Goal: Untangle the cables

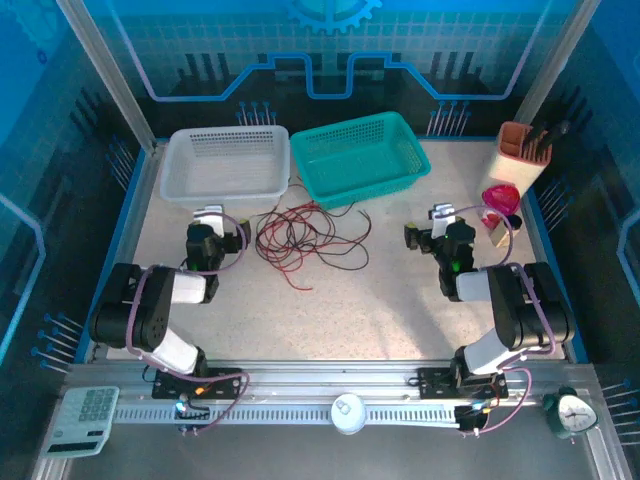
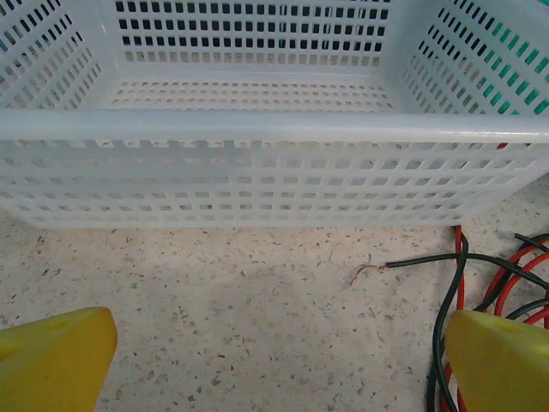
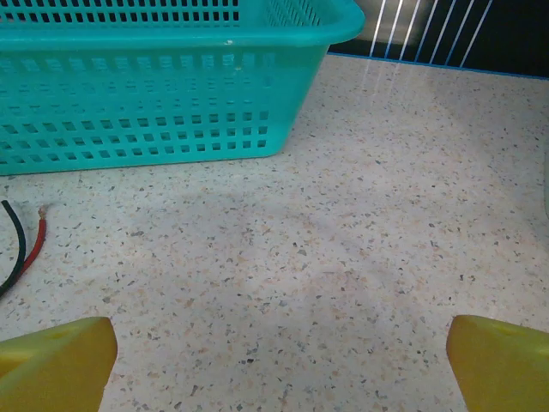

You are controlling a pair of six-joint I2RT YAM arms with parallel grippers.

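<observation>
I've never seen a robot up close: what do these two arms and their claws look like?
Both look alike: the left arm and right arm have chunky black joints, white covers between them, and pale purple cords looping alongside. The left gripper and right gripper each carry two yellow fingertips.

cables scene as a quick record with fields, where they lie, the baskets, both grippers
cables: red and black, one tangled heap on the table
white basket: beyond the heap, to the left, no cables inside
teal basket: beyond the heap, to the right, no cables inside
left gripper: open, beside the heap, holding nothing
right gripper: open, apart from the heap, holding nothing
</observation>
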